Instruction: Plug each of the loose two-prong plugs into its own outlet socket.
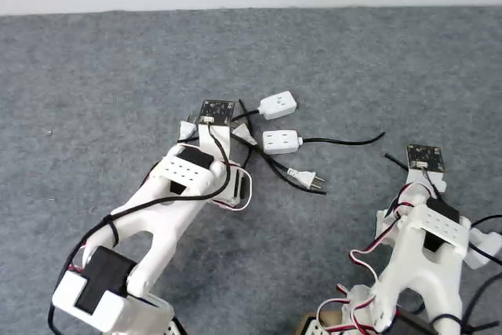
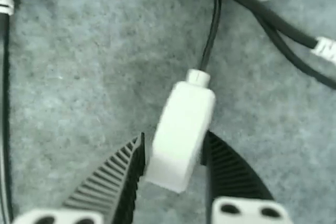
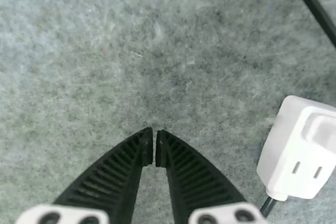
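Observation:
My left gripper [image 2: 173, 140] is closing on a white block [image 2: 184, 121] at the end of a thin black cord; I cannot tell whether it is a plug or a socket. In the high view the left arm [image 1: 188, 174] ends just left of two white outlet sockets [image 1: 278, 103] [image 1: 281, 141]. A loose two-prong plug [image 1: 307, 177] lies on its black cord to the right of that arm. My right gripper [image 3: 154, 142] is shut on nothing, over bare carpet. A third white socket [image 3: 299, 156] with two slots lies close beside it.
Grey carpet covers the whole table [image 1: 94, 100]. Black cords [image 1: 345, 143] cross and tangle between the sockets and the loose plug. The right arm [image 1: 427, 233] stands at the near right, with red and white wires hanging off it. A white wall runs along the far edge.

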Available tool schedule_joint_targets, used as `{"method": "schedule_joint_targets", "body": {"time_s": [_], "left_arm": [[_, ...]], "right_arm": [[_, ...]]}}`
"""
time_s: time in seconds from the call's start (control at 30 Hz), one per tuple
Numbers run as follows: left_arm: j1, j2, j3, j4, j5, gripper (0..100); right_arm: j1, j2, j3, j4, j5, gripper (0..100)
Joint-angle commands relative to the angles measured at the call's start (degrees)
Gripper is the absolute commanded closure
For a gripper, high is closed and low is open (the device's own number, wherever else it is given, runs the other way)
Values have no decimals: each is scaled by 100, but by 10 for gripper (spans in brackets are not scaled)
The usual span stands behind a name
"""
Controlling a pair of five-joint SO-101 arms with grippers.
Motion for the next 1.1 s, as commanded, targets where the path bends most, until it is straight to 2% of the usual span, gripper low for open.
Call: {"method": "schedule_joint_targets", "body": {"time_s": [0.0, 0.2, 0.4, 0.53, 0.67, 0.8, 0.9, 1.07], "left_arm": [[-185, -88, -13, 70, -176, 872], [-501, -88, -101, 44, -475, 875], [-536, -97, -136, 70, -738, 881], [-88, -299, -110, 88, -738, 961], [519, -1029, -101, 695, -712, 985], [396, -1916, 119, 1011, -712, 985], [62, -2435, 708, 563, -712, 985], [-70, -2752, 2149, -1081, -703, 985]], "right_arm": [[-66, -127, -35, -84, 53, 990], [-66, -136, 18, -101, 70, 989], [-66, -136, 26, -127, 79, 987], [-66, -136, 44, -215, 79, 987], [-66, -136, 44, -215, 79, 987], [-66, -136, 44, -215, 79, 987], [-66, -136, 44, -215, 79, 987], [-75, -136, 44, -215, 79, 987]]}}
